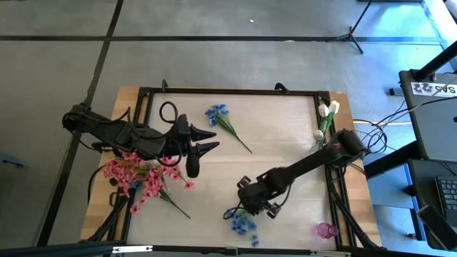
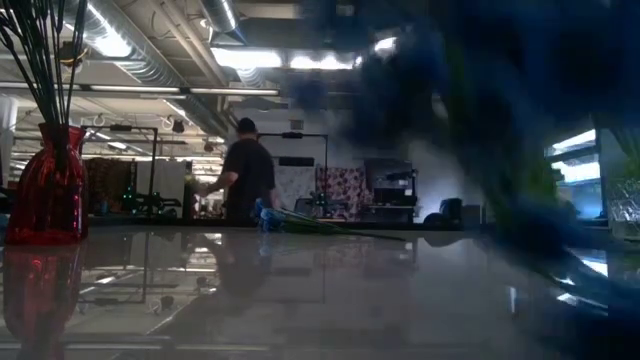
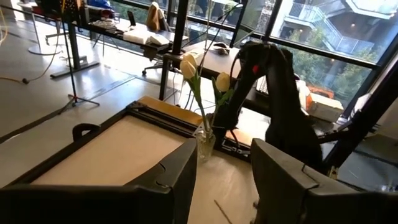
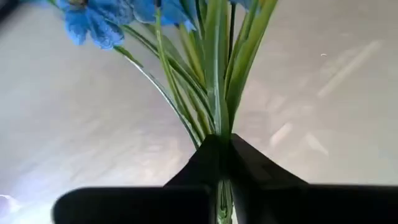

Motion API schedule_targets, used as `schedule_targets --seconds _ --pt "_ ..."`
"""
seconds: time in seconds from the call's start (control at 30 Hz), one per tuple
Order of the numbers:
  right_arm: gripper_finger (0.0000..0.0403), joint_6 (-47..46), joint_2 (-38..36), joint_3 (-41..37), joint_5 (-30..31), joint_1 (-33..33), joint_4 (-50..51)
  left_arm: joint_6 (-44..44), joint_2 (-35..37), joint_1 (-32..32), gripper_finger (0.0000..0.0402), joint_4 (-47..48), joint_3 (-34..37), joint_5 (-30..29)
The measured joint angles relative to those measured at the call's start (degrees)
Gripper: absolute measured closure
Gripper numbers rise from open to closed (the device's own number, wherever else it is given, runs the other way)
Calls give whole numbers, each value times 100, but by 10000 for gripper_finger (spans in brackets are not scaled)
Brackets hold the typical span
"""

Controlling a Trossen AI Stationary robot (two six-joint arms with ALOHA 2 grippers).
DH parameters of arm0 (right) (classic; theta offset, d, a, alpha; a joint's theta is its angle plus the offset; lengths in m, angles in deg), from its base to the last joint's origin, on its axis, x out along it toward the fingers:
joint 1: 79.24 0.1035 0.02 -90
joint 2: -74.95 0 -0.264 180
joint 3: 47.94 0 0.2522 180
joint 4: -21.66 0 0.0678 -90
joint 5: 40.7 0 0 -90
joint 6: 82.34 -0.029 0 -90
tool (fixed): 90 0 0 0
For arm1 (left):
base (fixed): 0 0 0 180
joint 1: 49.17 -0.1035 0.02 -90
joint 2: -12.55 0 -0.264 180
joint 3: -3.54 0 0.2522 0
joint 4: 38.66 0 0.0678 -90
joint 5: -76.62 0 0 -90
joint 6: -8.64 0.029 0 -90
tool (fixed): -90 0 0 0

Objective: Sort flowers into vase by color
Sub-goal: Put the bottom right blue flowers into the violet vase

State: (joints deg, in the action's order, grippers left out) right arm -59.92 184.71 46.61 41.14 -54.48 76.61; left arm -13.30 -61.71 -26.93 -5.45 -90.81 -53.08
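My right gripper (image 1: 250, 209) is near the table's front edge, shut on a blue flower sprig (image 1: 243, 224); its blooms (image 4: 93, 22) and green leaves fan out beyond the fingers. A second blue sprig (image 1: 220, 118) lies flat on the table at the far middle. Pink flowers (image 1: 136, 177) stand bunched in a red vase (image 2: 48, 185) at the left. White tulips (image 3: 189, 65) stand in a clear glass vase (image 3: 204, 144) at the far right. My left gripper (image 1: 213, 140) hovers open over the table's left middle, level, with nothing between its fingers (image 3: 168, 180). My right gripper pinches the blue sprig's bundled green stems (image 4: 221, 127) between its two fingers, just below where the leaves spread. The fingers come from above, slanting down, and lie across the stems. The blooms point toward the table's near edge; I cannot tell whether they clear the table.
A small purple glass vase (image 1: 325, 230) stands at the near right corner. A black frame (image 1: 228, 91) runs round the tabletop. Bare table lies between the two arms. A person (image 2: 245, 170) stands in the room behind the table.
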Motion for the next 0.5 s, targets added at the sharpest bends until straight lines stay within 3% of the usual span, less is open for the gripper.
schedule_targets --seconds 0.17,0.5 --pt "393 -610 -846 93 -305 -219 257 2 0 17 274 -431 0 28" --pt "398 -1207 -3331 -472 -1082 -416 324 -4 0 461 319 -1587 2 65"
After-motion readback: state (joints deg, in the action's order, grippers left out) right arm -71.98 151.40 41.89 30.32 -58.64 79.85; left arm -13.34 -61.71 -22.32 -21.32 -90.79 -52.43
